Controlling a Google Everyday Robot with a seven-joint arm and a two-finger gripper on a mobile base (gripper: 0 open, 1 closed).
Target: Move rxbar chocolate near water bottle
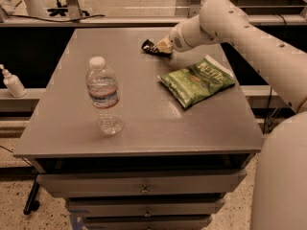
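Note:
The rxbar chocolate (149, 46), a small black wrapper, is at the back middle of the grey table (144, 114). My gripper (163, 46) is at the bar's right end and is shut on it, with the bar's black end sticking out to the left. The water bottle (103, 96), clear with a white cap, stands upright at the front left of the table, well apart from the bar.
A green chip bag (196, 80) lies on the right side of the table, just in front of the gripper. A small white pump bottle (12, 83) stands on a ledge left of the table. My white arm (249, 32) reaches in from the right.

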